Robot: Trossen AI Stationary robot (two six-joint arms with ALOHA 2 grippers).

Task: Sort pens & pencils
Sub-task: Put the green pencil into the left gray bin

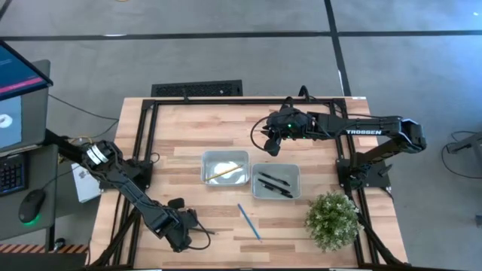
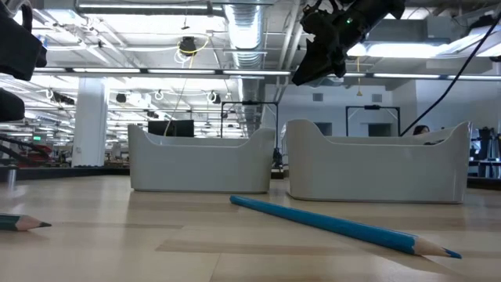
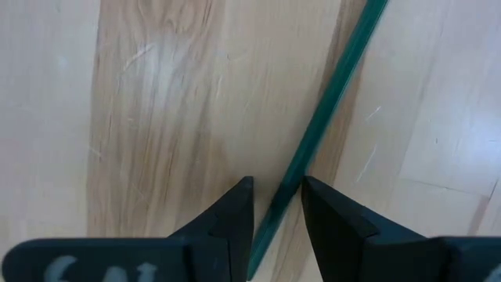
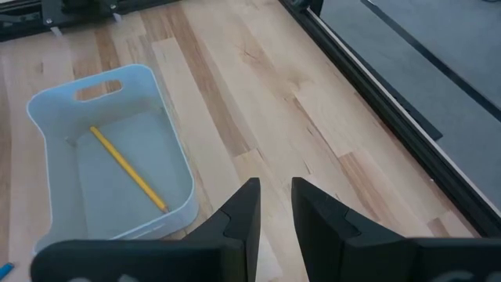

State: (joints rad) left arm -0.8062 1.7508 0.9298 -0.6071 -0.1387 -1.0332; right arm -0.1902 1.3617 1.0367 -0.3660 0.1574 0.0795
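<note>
A dark green pencil (image 3: 329, 102) lies flat on the wooden table near the front left. My left gripper (image 1: 183, 239) points down over it, open, one finger on each side of the pencil's shaft (image 3: 286, 192). A blue pencil (image 1: 249, 220) lies flat on the table in front of the bins. A yellow pencil (image 4: 129, 168) lies in the left white bin (image 1: 205, 167). Black pens (image 1: 273, 183) lie in the right white bin (image 1: 295, 172). My right gripper (image 1: 271, 141) hangs above the table behind the bins, narrowly open, with nothing between its fingers.
A potted green plant (image 1: 331, 220) stands at the front right, beside the right bin. Black frame rails (image 1: 143, 135) run along the table's left, far and right edges. Bare wood lies between the blue pencil and the left gripper.
</note>
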